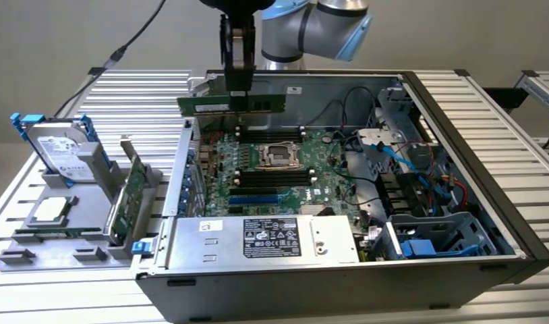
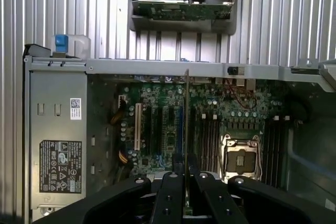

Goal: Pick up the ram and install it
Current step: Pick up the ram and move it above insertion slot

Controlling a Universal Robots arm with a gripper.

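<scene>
Green ram (image 1: 207,106) hangs pinched between the gripper (image 1: 241,86) fingers above the open computer case (image 1: 490,202), at eleven o'clock from the CPU socket (image 1: 279,154) in the exterior view. Pickup looks done; it is not yet seated in a slot.

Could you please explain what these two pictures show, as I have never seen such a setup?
This is a robot arm whose gripper is shut on the ram, a thin green memory stick, above an open computer case. The exterior view looks at the scene from off the arm. The wrist view looks down from the arm's wrist, past the black fingers, so the ram appears edge-on over the motherboard. On the slatted table, at the exterior view's left, a grey holder carries a hard drive and an expansion card.
</scene>
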